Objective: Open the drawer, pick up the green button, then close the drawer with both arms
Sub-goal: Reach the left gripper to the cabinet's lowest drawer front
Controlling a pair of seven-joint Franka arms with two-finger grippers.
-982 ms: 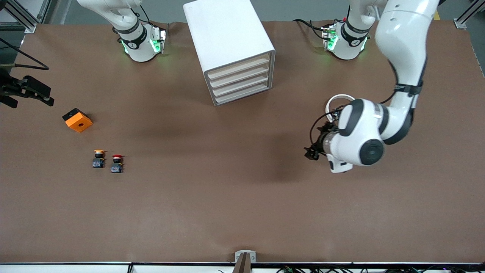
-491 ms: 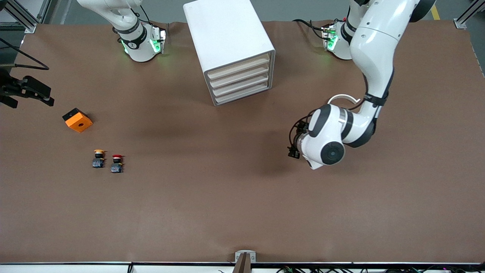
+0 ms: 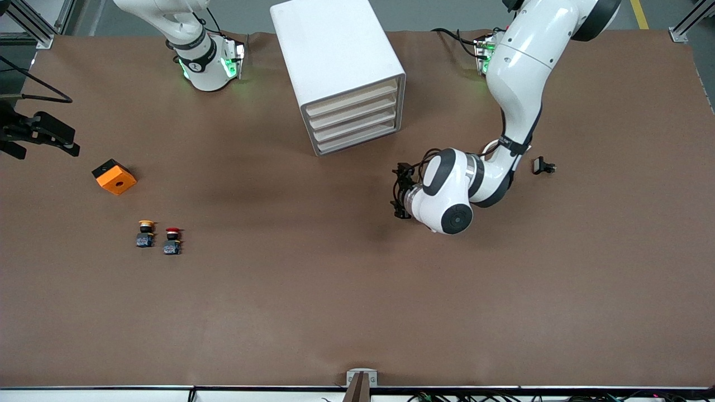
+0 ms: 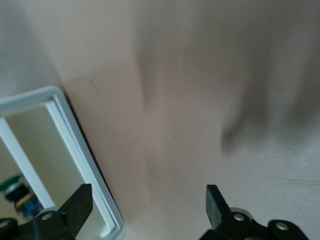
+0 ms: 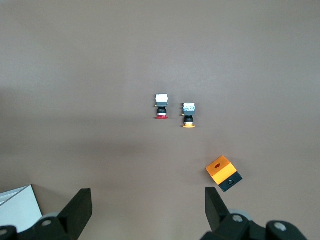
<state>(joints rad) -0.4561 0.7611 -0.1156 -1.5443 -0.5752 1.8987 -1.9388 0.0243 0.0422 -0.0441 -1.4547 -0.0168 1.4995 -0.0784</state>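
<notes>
Left hand (image 3: 400,195) has swung in from left arm's end of surface (image 3: 346,290) toward cabinet (image 3: 341,72), fingers apart, empty. Lowest drawer (image 3: 357,142) shut; green button (image 4: 12,186) visible inside. Approach path bare. Right hand (image 3: 42,137) waits open, over surface edge. Orange box (image 3: 114,177), yellow button (image 3: 146,233), red button (image 3: 172,240), small black part (image 3: 542,166) well apart.

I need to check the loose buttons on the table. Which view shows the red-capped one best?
The right wrist view: the red-capped button lies unobstructed beside the yellow-capped button. The front view shows it smaller. The left wrist view doesn't show it.
</notes>
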